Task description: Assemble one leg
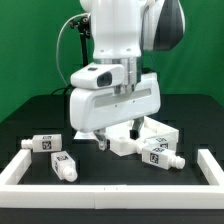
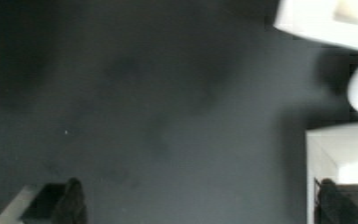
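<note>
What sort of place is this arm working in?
Probably a lab test bench rather than a workshop: a plain green backdrop, a black table fenced by a white frame, and loose white legs carrying square marker tags.

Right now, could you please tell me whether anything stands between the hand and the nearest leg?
Nothing visible does. The open hand hangs low over the dark table. The nearest leg lies just beside it toward the exterior view's right, with no other part between them.
</note>
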Tool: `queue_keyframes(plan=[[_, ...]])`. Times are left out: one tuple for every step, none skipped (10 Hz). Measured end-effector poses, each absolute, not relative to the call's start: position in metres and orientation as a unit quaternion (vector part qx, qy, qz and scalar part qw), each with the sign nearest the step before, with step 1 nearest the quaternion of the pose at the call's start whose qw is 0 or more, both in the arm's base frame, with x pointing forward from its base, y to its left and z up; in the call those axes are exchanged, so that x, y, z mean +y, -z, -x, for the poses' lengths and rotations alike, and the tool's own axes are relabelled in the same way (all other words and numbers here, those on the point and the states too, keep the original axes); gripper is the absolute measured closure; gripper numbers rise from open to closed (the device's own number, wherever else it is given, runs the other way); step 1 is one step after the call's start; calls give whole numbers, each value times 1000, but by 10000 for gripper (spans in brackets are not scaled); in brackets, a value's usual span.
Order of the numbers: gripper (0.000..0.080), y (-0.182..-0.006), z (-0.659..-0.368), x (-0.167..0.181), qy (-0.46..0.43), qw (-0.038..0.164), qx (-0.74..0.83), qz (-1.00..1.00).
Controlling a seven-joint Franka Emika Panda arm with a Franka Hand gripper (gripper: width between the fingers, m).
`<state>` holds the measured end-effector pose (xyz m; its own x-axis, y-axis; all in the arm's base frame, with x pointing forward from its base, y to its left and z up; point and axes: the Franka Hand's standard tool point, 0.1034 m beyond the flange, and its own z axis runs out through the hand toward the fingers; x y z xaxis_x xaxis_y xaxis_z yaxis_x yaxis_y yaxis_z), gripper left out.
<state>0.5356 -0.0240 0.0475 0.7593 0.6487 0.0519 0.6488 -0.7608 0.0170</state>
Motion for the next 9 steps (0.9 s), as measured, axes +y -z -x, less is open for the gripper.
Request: queue_keyframes(plan=[[150,-47,-536,-24,27,1,-346,938],[150,-47,-535,-24,27,1,-346,938],[150,-47,-535,-22,27,1,-347,937],[150,-48,-535,-7,35,-1,-354,935],[150,-50,-535,17,38,2,-372,927],[150,-50,-534,36,41,4,-383,923],[150,-47,-532,49,47,3,-384,922],[150,-40,-525,60,49,4,-384,922],[150,-35,-517,67,50,6,-380,923]])
